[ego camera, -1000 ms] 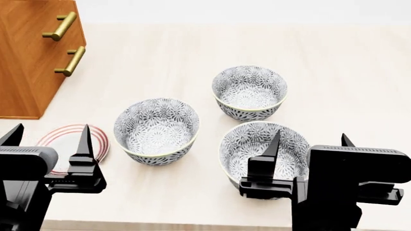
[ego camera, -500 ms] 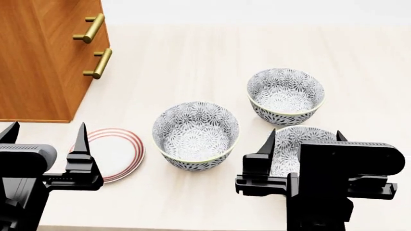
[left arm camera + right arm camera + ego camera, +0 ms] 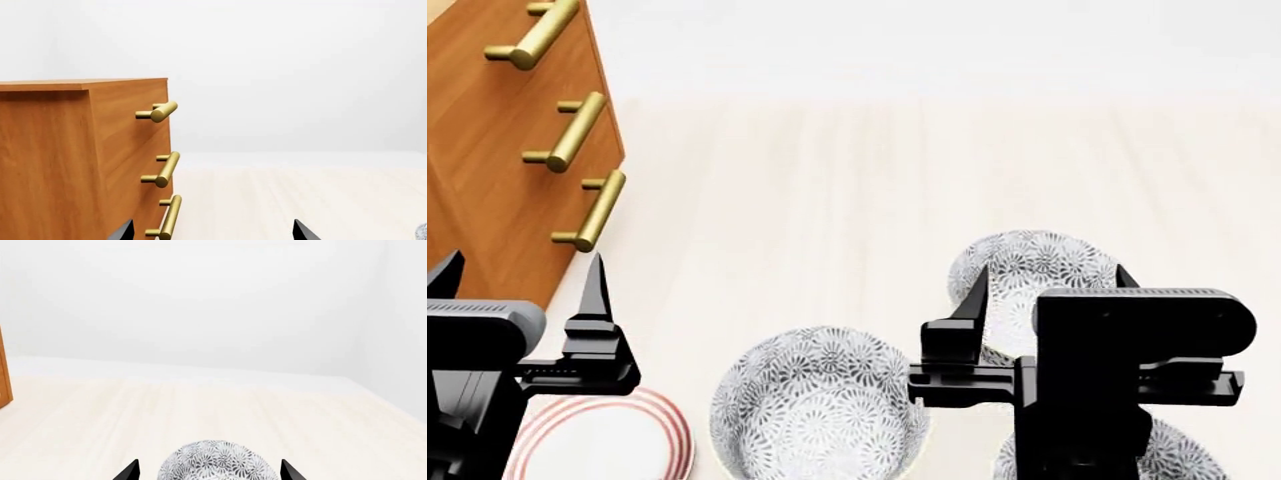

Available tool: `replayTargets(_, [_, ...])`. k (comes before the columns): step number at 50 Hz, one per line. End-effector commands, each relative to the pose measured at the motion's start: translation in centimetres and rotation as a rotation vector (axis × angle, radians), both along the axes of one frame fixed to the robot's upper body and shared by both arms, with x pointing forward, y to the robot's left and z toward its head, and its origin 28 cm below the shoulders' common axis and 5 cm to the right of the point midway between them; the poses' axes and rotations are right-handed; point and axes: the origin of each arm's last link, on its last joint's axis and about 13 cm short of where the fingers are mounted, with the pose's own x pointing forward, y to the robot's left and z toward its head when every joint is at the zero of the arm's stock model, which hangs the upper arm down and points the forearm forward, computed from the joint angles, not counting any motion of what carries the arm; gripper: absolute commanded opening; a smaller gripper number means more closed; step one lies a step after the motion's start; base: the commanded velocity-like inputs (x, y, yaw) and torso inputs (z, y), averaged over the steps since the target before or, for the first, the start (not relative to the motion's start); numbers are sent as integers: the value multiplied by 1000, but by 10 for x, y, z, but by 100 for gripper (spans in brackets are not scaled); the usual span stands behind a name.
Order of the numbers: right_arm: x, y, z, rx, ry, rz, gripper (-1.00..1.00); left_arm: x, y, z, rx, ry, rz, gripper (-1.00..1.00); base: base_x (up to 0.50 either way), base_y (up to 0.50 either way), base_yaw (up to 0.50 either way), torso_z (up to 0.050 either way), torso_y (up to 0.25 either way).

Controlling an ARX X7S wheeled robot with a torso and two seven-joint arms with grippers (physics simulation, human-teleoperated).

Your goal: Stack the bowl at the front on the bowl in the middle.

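Note:
Three grey-floral bowls stand on the pale table. The bowl at the front shows only as a sliver at the head view's bottom right, behind my right arm. The bowl in the middle sits left of it, mostly in sight. A third bowl stands farther back. My right gripper is open, its fingers framing that far bowl in the head view. The right wrist view shows one floral bowl ahead of the open gripper; which bowl it is I cannot tell. My left gripper is open and holds nothing.
A wooden cabinet with brass handles stands at the back left and fills the side of the left wrist view, cabinet, near the open left gripper. A red-ringed white plate lies left of the middle bowl.
The head view has shifted: bowls, plate and cabinet have slid down the frame, and the front bowl has dropped almost out of sight. Both grippers stay open.

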Motion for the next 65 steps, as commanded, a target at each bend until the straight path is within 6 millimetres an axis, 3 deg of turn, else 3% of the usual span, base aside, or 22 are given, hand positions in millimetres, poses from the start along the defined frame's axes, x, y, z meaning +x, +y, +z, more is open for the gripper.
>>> replayTargets(1, [0,0,0,-5,3,3,100,1,0,-2,2,1,2,100,500,0,0,0,0])
replayTargets(11, [1,0,-1,8,0,-16,100,0,0,-3,3,3,1,100,500,0,0,0,2])
replayTargets(21, [3,-1,2,56,20,-39,100,1,-1,-4,6,7,-2,100,0,0,0,0,0])
replayTargets(28, [11,-13,21,90,65,-66,100,0,0,-2,3,5,0,100,0,0,0,0,0])
replayTargets(34, [16,-32,54,165,238,-66,100,3,0,-5,4,12,4,100,0,0,0,0,0])
replayTargets(41, [32,-49,78,186,393,-83,100,4,-1,-5,7,15,1,100,0,0,0,0,0])
replayTargets(51, [57,-77,75,243,500,-149,100,4,-1,-7,15,20,1,100,0,0,0,0,0])
replayTargets(65, [65,-102,56,357,602,-187,100,4,-2,-10,22,28,-1,100,0,0,0,0,0])
